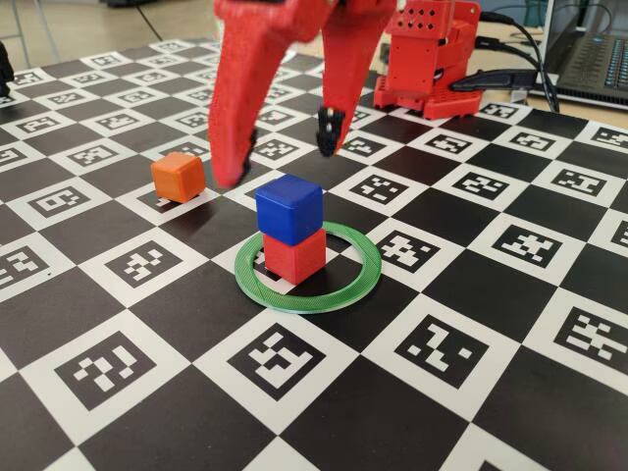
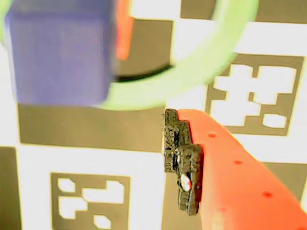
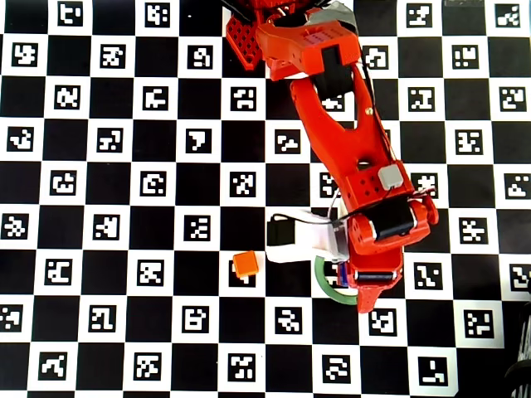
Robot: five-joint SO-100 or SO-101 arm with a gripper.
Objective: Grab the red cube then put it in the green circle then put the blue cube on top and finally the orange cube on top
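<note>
The gripper (image 1: 280, 155) hangs wide open and empty just behind the stack. The blue cube (image 1: 289, 208) sits on the red cube (image 1: 294, 255) inside the green circle (image 1: 348, 290); the orange cube (image 1: 179, 177) stands apart, left in the fixed view, with clear board around it.

Low front fixed view, close downward wrist view, high overhead view, all sharing the green circle (image 1: 339, 285).
</note>
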